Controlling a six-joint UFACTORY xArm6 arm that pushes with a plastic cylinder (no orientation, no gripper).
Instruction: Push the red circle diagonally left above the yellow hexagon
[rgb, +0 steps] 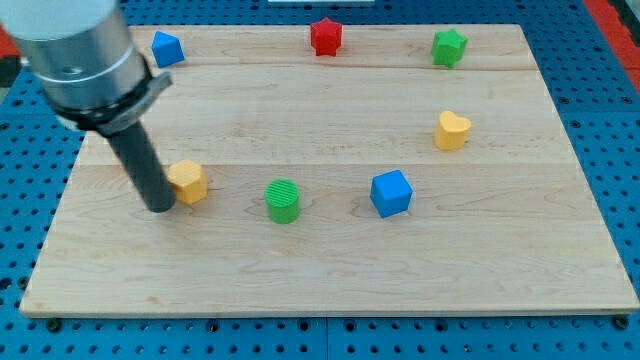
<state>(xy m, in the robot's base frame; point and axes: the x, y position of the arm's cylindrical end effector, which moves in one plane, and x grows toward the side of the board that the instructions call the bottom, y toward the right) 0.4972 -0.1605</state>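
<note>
The yellow hexagon (188, 181) lies on the wooden board (330, 270) at the view's left. My tip (160, 208) rests on the board just left of the hexagon, touching or nearly touching its left side. No red circle shows in this view; the rod and arm body cover part of the board at the upper left. The only red block I see is a red star (326, 36) at the view's top centre.
A blue block (166, 47) sits at the top left beside the arm body. A green star (449, 46) is at the top right, a yellow heart (452, 130) at the right. A green circle (283, 201) and a blue cube (391, 193) lie mid-board.
</note>
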